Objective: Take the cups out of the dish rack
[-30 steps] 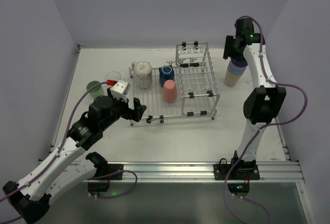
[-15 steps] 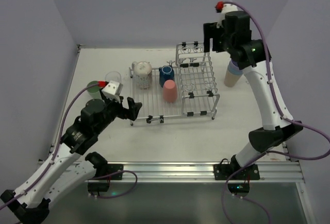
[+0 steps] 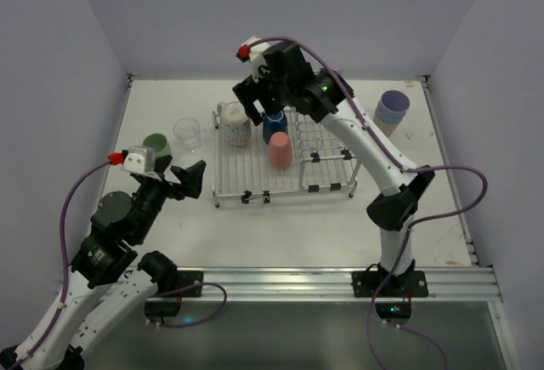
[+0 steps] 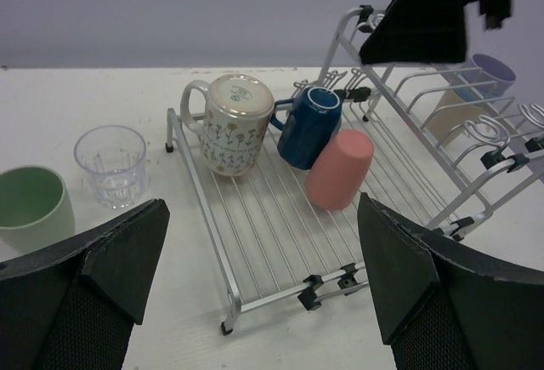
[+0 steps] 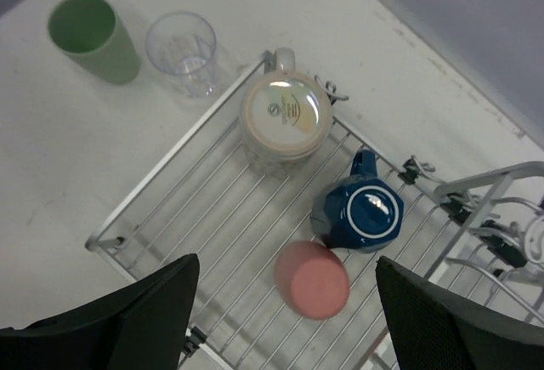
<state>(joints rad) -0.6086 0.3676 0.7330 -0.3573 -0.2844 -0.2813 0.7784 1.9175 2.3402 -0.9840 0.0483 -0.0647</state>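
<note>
swinging across from the far right corner, the right arm now hangs over the low flat half of the silver wire dish rack point(image 3: 255, 185), while the left arm has drawn back toward the near left. right pincer point(image 3: 255, 105) is spread wide and empty above the cups. left pincer point(image 4: 262, 208) is likewise released, holding nothing and facing the rack from the left.

three cups remain on the flat grid, all mouth down: a speckled cream ceramic mug point(image 5: 282, 113), a dark blue glazed mug point(image 5: 360, 215) and a smooth pink tumbler point(image 5: 313, 280) just beside it. already out on the white table point(image 3: 280, 225) are a pale green tumbler point(image 3: 155, 144), a clear ribbed glass point(image 3: 187, 133) and a stack of tumblers with a lavender one on top point(image 3: 391, 108).

both mugs look rigid, fairly heavy, slick and breakable, so a firm hold across the body seems safer than the handle. the pink tumbler looks light (probably plastic) and tapered, so it may slip downward out of a squeeze; gripping low, near the wider rim, seems best.

in the top view the right arm covers part of the cream and blue mugs and some of the taller basket. i cannot tell whether the blue mug touches the cream one.
</note>
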